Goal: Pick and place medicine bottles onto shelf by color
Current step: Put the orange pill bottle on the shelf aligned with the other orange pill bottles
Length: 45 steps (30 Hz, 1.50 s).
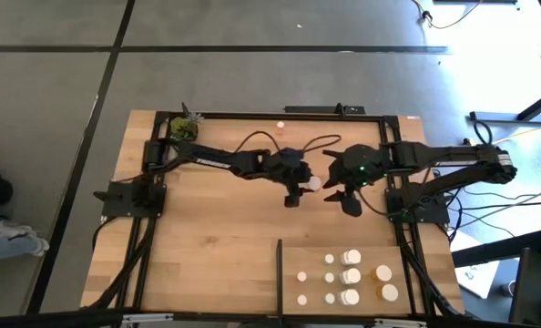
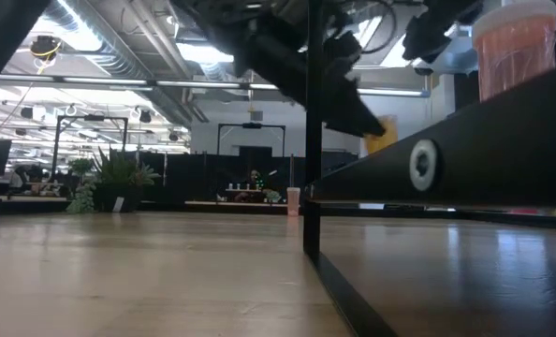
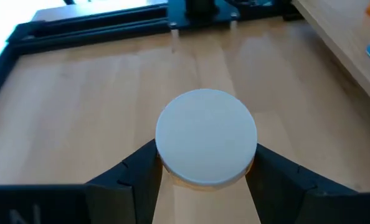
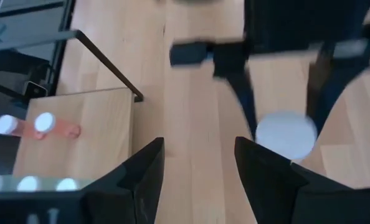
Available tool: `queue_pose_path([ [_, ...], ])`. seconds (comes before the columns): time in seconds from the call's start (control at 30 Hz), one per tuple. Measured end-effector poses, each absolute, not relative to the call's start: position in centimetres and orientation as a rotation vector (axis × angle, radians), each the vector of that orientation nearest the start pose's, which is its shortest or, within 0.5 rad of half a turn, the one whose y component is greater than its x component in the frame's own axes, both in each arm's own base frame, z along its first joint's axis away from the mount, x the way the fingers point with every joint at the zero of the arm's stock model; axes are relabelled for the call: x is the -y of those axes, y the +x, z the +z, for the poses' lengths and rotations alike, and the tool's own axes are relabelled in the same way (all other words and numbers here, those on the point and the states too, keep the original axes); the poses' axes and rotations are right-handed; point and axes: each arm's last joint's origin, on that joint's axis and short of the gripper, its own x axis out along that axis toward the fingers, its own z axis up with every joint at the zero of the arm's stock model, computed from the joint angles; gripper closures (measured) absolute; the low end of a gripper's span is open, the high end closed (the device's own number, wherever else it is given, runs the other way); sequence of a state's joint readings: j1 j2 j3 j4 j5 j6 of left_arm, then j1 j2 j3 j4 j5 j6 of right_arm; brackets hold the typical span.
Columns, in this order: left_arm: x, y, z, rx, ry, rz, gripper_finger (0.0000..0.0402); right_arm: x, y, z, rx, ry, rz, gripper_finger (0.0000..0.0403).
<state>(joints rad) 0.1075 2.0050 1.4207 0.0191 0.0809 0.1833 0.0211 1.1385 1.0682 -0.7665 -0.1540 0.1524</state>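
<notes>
Bottle (image 3: 206, 146), small, light and slick-capped, sits clamped in the left gripper (image 3: 203, 177) mid-tabletop; right gripper (image 4: 200, 171) open, empty.

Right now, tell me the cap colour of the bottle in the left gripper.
White. The bottle cap shows best in the left wrist view, between the left gripper fingers.

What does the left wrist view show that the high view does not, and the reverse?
Only the left wrist view: the left gripper shut on a white-capped bottle, jaws against its sides.
Only the high view: the whole shelf with its sorted bottles, the potted plant, and the right gripper, empty.
Both: the held bottle and the wooden tabletop.
</notes>
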Motion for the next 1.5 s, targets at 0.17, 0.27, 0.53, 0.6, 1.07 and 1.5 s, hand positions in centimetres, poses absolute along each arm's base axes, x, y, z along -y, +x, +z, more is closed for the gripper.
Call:
queue_pose_path([
  [0.17,-4.8,47.6,19.9,-0.649,0.135,-0.065,0.0205,-0.9,20.6,32.7,-0.794,0.198,0.103,0.0205],
  [0.27,-4.9,48.6,19.3,-0.709,0.148,-0.078,0.0205,-0.9,19.7,33.4,-0.757,0.197,0.107,0.0205],
  [0.53,-5.1,50.0,16.4,-0.784,0.120,-0.135,0.0205,-0.9,19.1,33.9,-0.727,0.188,0.113,0.0205],
  [0.6,-5.1,50.0,15.8,-0.810,0.110,-0.134,0.0205,-0.9,19.2,33.8,-0.730,0.188,0.112,0.0205],
  [1.07,-5.2,49.9,15.6,-0.827,0.096,-0.120,0.0205,-0.9,19.2,33.8,-0.728,0.190,0.111,0.0205],
  [1.5,-5.3,49.9,15.6,-0.831,0.073,-0.104,0.0204,-0.9,19.2,33.8,-0.727,0.191,0.111,0.0205],
])
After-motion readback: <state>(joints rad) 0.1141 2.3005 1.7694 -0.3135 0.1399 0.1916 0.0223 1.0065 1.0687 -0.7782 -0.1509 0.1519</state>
